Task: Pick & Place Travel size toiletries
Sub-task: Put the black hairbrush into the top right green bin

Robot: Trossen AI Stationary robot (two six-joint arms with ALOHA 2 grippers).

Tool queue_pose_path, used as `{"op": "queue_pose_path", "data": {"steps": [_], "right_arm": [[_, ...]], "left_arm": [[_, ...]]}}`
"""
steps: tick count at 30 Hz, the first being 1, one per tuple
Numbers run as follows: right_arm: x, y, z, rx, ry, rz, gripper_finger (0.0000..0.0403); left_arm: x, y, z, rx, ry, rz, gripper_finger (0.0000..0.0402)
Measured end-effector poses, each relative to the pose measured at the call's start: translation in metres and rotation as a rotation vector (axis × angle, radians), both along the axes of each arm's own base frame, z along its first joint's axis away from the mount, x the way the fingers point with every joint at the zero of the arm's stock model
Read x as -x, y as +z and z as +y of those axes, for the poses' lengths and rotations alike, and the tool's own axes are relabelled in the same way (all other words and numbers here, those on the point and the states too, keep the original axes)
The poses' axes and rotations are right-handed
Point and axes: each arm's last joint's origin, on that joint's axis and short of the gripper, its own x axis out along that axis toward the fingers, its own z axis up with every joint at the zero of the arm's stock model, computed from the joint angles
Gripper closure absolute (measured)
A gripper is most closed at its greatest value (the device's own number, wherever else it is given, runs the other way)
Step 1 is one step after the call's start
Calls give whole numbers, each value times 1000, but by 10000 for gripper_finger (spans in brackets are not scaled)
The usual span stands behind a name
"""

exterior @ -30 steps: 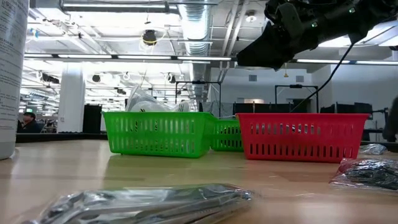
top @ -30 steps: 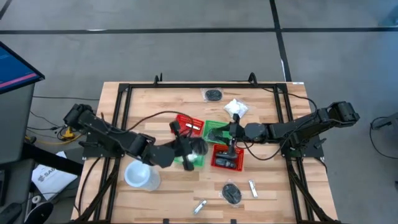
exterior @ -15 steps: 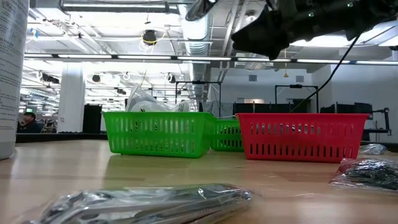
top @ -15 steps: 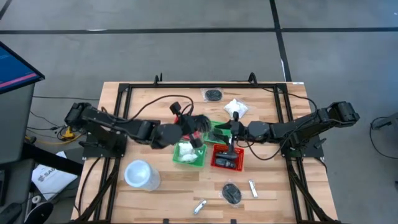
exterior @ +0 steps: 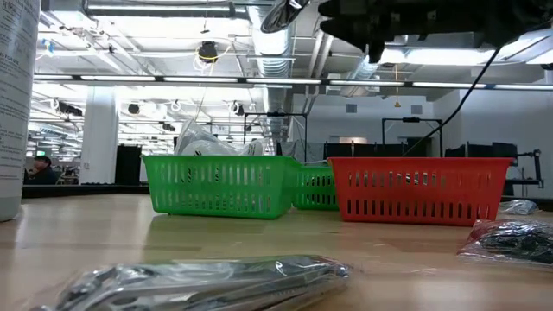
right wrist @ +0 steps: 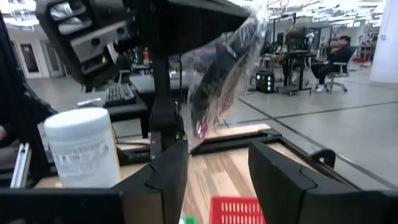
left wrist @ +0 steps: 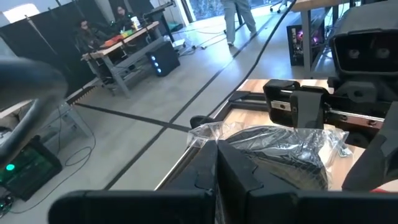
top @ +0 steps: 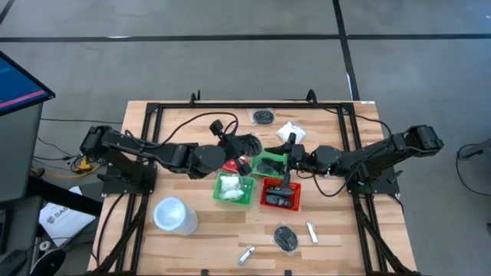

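My left gripper (top: 247, 146) is shut on a black round bundle in clear wrap (left wrist: 280, 149), held above the red and green baskets at mid-table. The right wrist view shows that bundle (right wrist: 221, 68) raised in the air. My right gripper (top: 285, 158) stands open just to the right of it, pointing at it, with nothing between its fingers (right wrist: 168, 174). More toiletries lie on the table: a black bundle (top: 263, 116) and a white packet (top: 291, 132) at the far side, another bundle (top: 286, 238) and two silvery tubes (top: 312, 231) near the front. My left gripper pinches the clear wrap at the bundle's near edge (left wrist: 217, 144) between its two shut fingers. The fingers come nearly level from the table's left. The bundle sticks out beyond the fingertips, tilted and lifted clear of the baskets.
A green basket (top: 234, 188) with white packets and a red basket (top: 280, 194) stand side by side. Another green basket (top: 268, 162) and a red one (top: 232, 162) are behind them. A large white cup (top: 173, 215) stands at the front left. A black frame rims the table.
My left gripper has swung from above the near green basket toward the table's far edge, staying shut. My right gripper has risen a little and tipped up from pointing slightly down to level, its opening unchanged.
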Motion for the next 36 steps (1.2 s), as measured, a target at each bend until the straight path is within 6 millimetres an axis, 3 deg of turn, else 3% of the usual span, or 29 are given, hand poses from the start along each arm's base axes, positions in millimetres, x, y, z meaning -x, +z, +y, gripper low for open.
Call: {"op": "queue_pose_path", "data": {"steps": [15, 36], "right_arm": [[-11, 29, 1, -12, -2, -85, 244], [-12, 38, 0, -26, -4, -134, 244]], "left_arm": [[-1, 5, 0, -25, 2, -28, 401], [-2, 7, 2, -20, 8, -56, 401]]}}
